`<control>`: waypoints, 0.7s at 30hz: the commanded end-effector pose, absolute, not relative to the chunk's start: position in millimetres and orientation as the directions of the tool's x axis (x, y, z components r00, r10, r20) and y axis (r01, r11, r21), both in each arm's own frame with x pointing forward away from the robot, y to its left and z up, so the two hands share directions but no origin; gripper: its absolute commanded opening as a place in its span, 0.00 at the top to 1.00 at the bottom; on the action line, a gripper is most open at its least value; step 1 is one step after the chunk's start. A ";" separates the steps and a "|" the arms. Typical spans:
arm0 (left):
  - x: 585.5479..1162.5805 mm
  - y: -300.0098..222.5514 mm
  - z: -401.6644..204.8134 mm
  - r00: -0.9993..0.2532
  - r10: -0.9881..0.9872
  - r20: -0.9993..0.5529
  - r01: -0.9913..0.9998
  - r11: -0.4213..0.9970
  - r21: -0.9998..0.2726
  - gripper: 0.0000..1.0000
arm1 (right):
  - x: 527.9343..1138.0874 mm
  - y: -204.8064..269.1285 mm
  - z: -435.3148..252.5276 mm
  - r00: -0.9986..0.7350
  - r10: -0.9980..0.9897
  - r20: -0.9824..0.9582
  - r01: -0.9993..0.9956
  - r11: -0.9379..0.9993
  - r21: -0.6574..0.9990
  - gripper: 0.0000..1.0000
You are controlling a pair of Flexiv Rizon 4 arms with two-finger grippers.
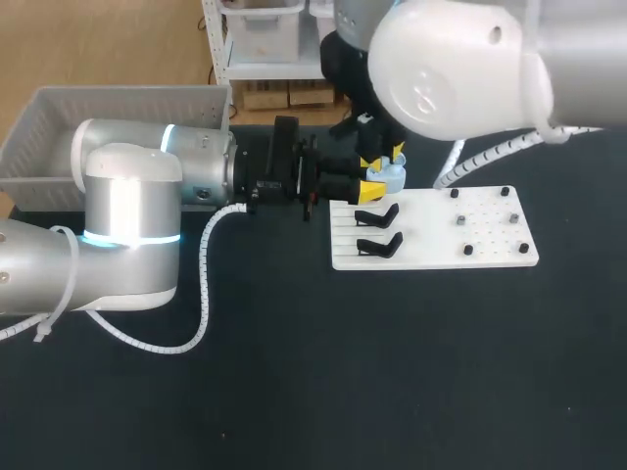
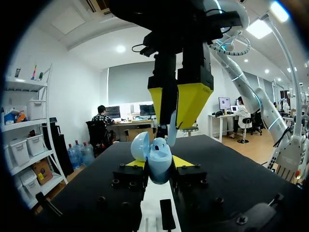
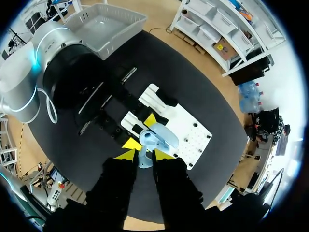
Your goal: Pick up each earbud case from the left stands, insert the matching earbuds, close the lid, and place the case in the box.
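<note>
Dark surface point(image 1: 294, 392) fills the head view, with the grey box point(image 1: 118, 95) at its ten o'clock corner, well apart from the work. Left arm point(image 1: 127, 225) comes in from nine o'clock and right arm point(image 1: 460, 59) from one o'clock, and they meet just past the twelve o'clock edge of the white board point(image 1: 431, 250), which lies at about three o'clock. Two black stands point(image 1: 378, 245) sit on the board's nine o'clock side, and neither seems to hold anything. The left fingers point(image 2: 136, 164) pinch the pale blue earbud case point(image 2: 159, 169) from both sides and hold it off the surface with its lid point(image 2: 140, 146) swung open. Directly above it, the right fingers point(image 2: 190, 101) point down and grip a small pale earbud point(image 2: 172, 134), its lower end just over the case's open mouth. The step in hand looks like the insertion. The next move likely calls for a short, straight descent with the earbud lined up to its socket, then a release only once it seats, while the left fingers keep the case steady. Whether another earbud already lies inside cannot be told. After that, the lid has to be closed and the case carried to the box. No lettering or label is legible on the case, board or box.
</note>
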State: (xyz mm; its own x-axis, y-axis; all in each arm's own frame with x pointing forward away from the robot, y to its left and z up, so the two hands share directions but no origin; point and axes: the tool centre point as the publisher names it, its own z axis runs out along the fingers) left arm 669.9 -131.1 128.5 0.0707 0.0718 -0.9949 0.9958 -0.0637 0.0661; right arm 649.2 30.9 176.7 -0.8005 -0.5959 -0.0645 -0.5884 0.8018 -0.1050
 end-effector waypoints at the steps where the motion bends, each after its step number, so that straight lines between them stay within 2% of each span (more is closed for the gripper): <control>1: 669.8 -131.3 128.2 0.071 0.073 -0.995 0.996 -0.063 0.066 1.00 | 651.2 33.3 175.6 -0.801 -0.596 -0.057 -0.589 0.801 -0.108 1.00; 21: 669.8 -131.3 128.2 0.071 0.073 -0.995 0.996 -0.063 0.066 1.00 | 656.8 32.7 169.3 -0.814 -0.580 -0.044 -0.573 0.812 -0.111 1.00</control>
State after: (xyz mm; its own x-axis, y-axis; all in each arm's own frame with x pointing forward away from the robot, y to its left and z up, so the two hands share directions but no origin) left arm 669.9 -131.1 128.5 0.0707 0.0718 -0.9949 0.9958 -0.0637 0.0661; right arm 657.2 32.3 168.6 -0.8138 -0.5795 -0.0435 -0.5726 0.8123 -0.1106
